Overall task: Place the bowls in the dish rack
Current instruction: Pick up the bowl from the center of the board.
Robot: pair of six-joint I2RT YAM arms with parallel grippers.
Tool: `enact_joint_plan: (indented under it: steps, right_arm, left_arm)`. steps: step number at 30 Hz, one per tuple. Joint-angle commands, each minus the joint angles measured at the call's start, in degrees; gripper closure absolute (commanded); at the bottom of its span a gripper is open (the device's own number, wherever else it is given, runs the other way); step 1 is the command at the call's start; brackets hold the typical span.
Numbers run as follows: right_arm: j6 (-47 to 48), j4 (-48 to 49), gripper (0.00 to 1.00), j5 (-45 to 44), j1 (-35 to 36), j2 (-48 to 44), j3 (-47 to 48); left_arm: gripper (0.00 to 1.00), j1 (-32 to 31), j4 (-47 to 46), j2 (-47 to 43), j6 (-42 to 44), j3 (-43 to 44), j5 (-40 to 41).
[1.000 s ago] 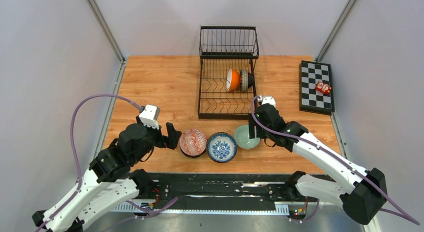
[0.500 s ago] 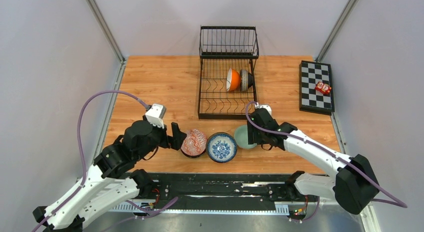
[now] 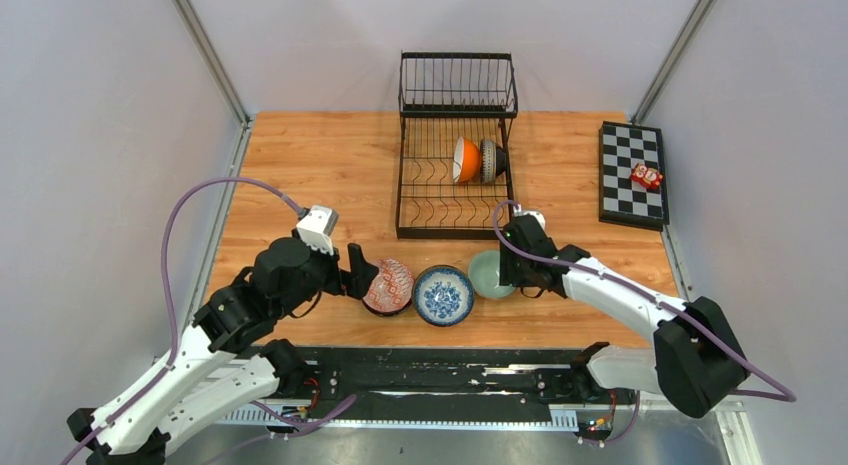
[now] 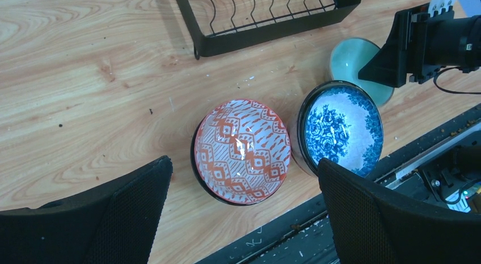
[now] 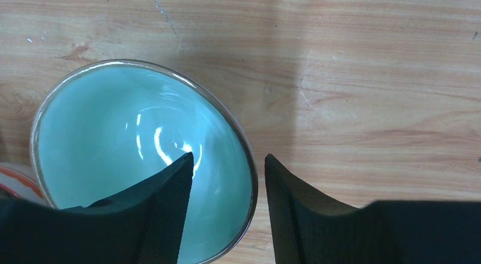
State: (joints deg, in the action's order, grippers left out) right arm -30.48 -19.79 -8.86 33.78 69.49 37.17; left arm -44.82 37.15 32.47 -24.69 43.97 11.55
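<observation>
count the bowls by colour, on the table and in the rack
red-patterned bowl: 1
blue-and-white bowl: 1
pale green bowl: 1
orange bowl: 1
dark bowl: 1
total: 5 bowls, 3 on the table and 2 on edge in the rack

Table (image 3: 300, 165) holds dish rack (image 3: 452, 232), checkered board (image 3: 625, 185), red bowl (image 3: 390, 285), blue bowl (image 3: 443, 295), seemingly green bowl (image 3: 487, 275)

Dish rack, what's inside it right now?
The dish rack holds an orange bowl and a dark ribbed bowl, standing on edge side by side in its lower tray. The raised basket covers the tray's back part, which is hidden.
</observation>
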Motion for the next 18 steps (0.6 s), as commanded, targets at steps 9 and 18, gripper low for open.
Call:
enact_joint_plan:
  steps: [9, 18]
  right_arm:
    - [0.1, 3.2, 0.71, 2.2, -2.3, 0.8, -3.1]
    - [1.1, 3.1, 0.97, 0.2, -2.6, -3.6, -4.5]
  left_arm:
    - [0.0, -0.1, -2.5, 2.7, -0.4, -0.2, -2.3]
    - [0.0, -0.1, -2.7, 3.5, -0.3, 0.8, -2.7]
